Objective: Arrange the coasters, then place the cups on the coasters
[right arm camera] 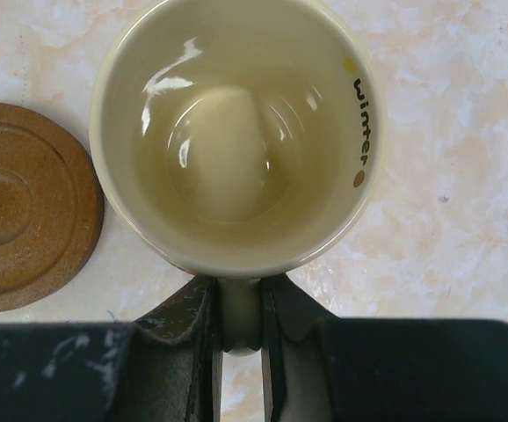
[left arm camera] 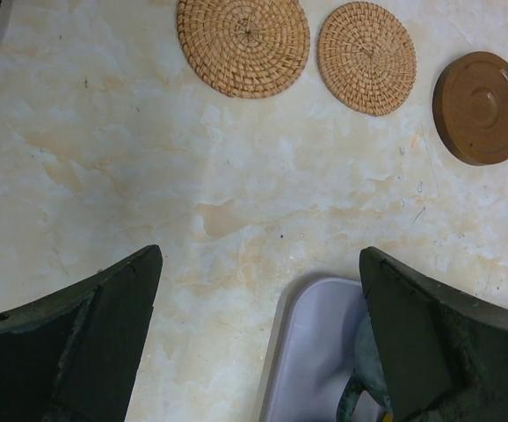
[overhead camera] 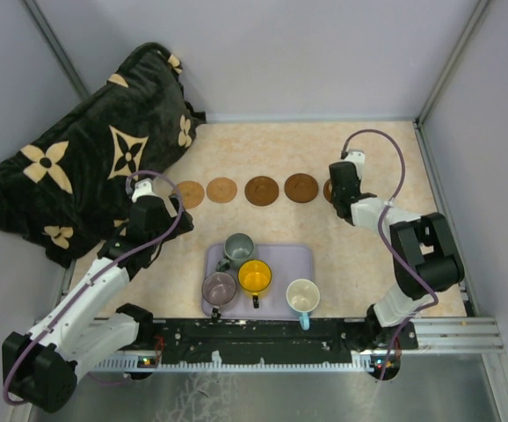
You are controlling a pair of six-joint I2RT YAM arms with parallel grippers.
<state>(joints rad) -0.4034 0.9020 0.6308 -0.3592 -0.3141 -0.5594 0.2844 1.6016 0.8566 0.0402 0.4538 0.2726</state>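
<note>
cream cup [right arm camera: 236, 141] | handle pinched in right hand [right arm camera: 239, 297], bowl just ahead | on coaster [right arm camera: 17, 207] | left hand [left arm camera: 260, 257] wide, empty

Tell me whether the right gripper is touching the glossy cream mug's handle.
Touching. The right wrist view shows the right gripper shut on the handle of the glossy cream mug, no gap either side.

We see a robot lab cell: grey panel walls [overhead camera: 280, 53] and metal posts [overhead camera: 450, 61] beyond the left arm [overhead camera: 87, 299] and right arm [overhead camera: 412, 255], a mounting rail [overhead camera: 263, 332] at their bases.
</note>
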